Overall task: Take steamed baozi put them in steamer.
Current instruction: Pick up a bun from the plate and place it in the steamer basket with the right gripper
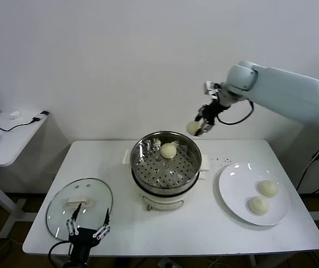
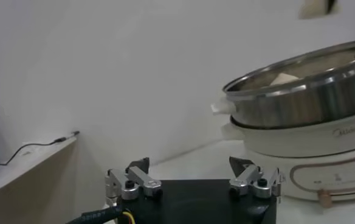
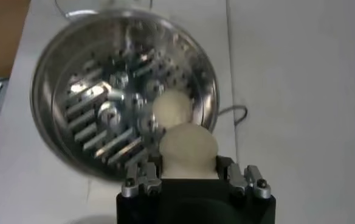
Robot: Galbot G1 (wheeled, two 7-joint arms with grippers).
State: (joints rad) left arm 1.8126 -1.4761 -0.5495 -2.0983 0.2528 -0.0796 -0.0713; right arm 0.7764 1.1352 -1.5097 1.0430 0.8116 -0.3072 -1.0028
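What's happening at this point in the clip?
The right gripper is shut on a baozi and holds it in the air above the far right rim of the steamer. One bun already lies inside the basket, and two more wait on the white plate to the right. The left gripper sits open and idle at the table's near edge, by the glass lid.

Your way down into steamer point(image 1: 165, 167) open from above: one baozi point(image 1: 168, 150) sits at far side, rest of perforated floor bare. Steel rim stands high all round. Glass lid point(image 1: 80, 202) blocks desk point(image 1: 120, 234) front-left; plate point(image 1: 253, 194) with two buns right.
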